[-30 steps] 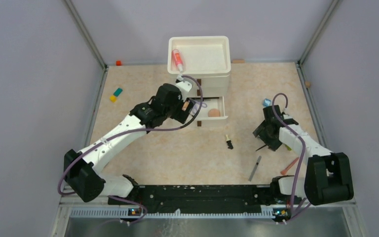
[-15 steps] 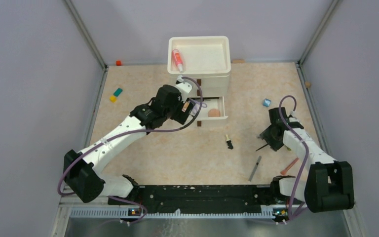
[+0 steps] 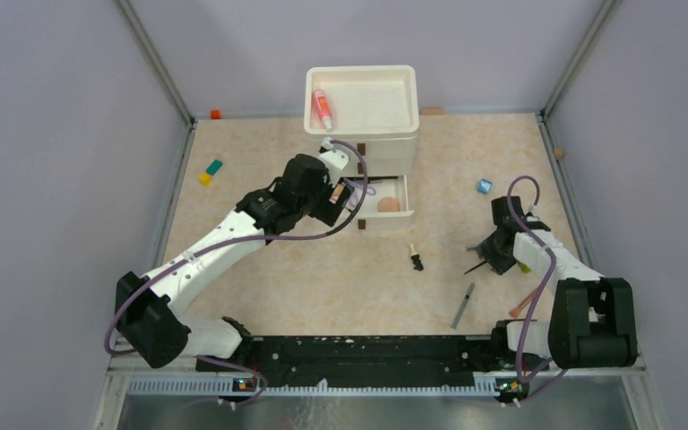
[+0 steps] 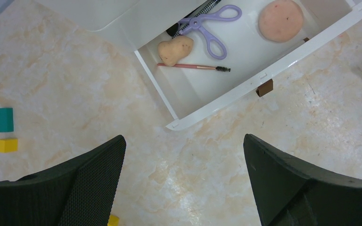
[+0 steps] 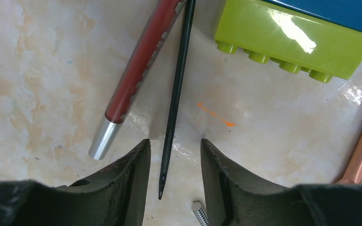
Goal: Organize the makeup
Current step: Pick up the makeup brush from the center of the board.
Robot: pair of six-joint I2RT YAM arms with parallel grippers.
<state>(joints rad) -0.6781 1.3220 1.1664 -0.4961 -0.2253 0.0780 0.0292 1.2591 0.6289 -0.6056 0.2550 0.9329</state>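
**Right gripper straddles a thin pencil**

The right gripper (image 5: pixel 173 147) is low over the worktop (image 5: pixel 42 70). Its jaws stand part-way apart with a thin black pencil (image 5: pixel 176 94) lying between them. A sliver of worktop shows on each side of the pencil, so nothing is clamped yet. The pencil's pointed end sits inside the jaw gap, and the rest of it runs straight ahead of the gripper. A red pen (image 5: pixel 139 61) lies just left of the pencil and nearly parallel to it. A green block (image 5: pixel 292 42) is ahead and to the right.

The pencil looks light, stiff and smooth, and it should roll easily. It is very slim, so the fingers (image 5: pixel 132 179) would probably have to meet it right at the worktop or it will slip under them. Held this near the point it may swing, so a hold further along the shaft seems safer, well clear of the red pen.

The left gripper (image 4: pixel 184 160) is spread wide and holds nothing. It hovers over bare worktop, with the open drawer (image 4: pixel 264 77) just ahead of it. A sponge (image 4: pixel 175 51) and a brush (image 4: pixel 193 67) lie inside the drawer.
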